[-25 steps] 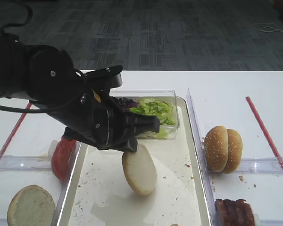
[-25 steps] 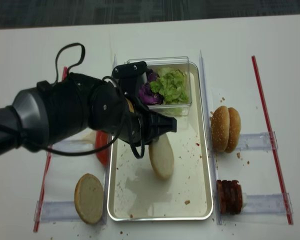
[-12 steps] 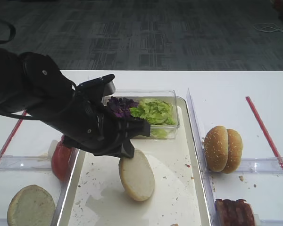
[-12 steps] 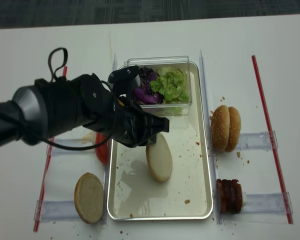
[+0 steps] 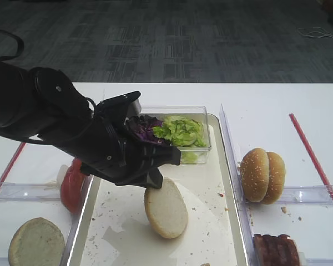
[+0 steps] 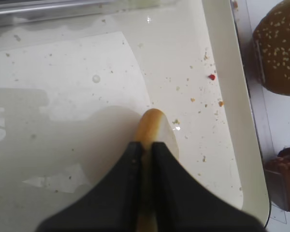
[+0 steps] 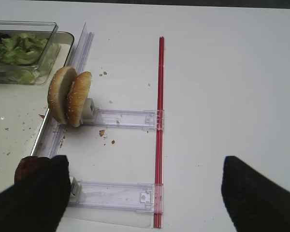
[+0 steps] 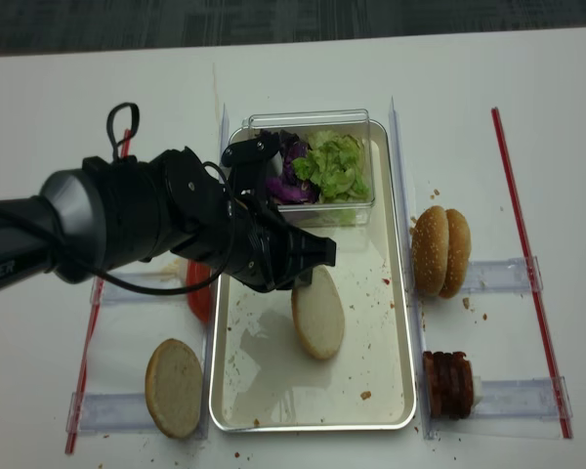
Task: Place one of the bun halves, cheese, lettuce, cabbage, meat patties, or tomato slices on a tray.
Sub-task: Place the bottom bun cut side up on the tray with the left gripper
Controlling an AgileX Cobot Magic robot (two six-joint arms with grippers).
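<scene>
Bun half (image 5: 166, 207) is clamped tilted over the tray (image 5: 211, 221) by the left gripper (image 6: 144, 162); clear salad box (image 5: 202, 119) just behind, sesame buns (image 5: 262, 174) right. Right gripper (image 7: 145, 193) jaws spread apart.

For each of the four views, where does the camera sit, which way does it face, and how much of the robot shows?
Exterior high: in front of the table, angled down; left arm and left gripper shut on the bun half.
Realsense: overhead, straight down on the tray; same arm.
Left wrist: above the fingers, looking down at the tray.
Right wrist: over the table's right side; open right gripper, sesame buns.
Shared: the exterior high and realsense views show the bun half and the lettuce.
</scene>
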